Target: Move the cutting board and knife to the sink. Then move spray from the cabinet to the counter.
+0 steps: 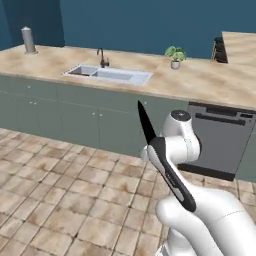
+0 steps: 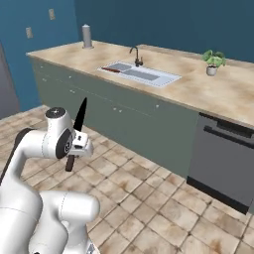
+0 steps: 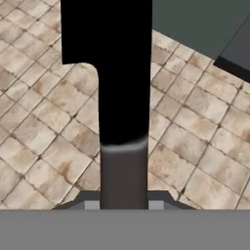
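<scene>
In the left base view, the knife (image 1: 162,157) stuck out from behind the white arm, its dark blade pointing up and its handle hidden. The hand was mostly hidden behind the arm. Far back, the sink (image 1: 131,77) sat in the table (image 1: 210,80), with a small plant (image 1: 175,56) and a grey cylinder (image 1: 28,40) on the table.

In the right base view, the hand (image 2: 77,144) was clenched on the knife (image 2: 77,130), blade up, over the tiled floor (image 2: 163,208). A reddish strip lay at the near edge of the sink (image 2: 141,73); it was too small to tell what it was. A dark dishwasher (image 2: 223,163) was cut off at the right.

In the hand view, the knife (image 3: 117,88) ran up the middle. Its top was cut off, and the finger tips were hard to make out.
</scene>
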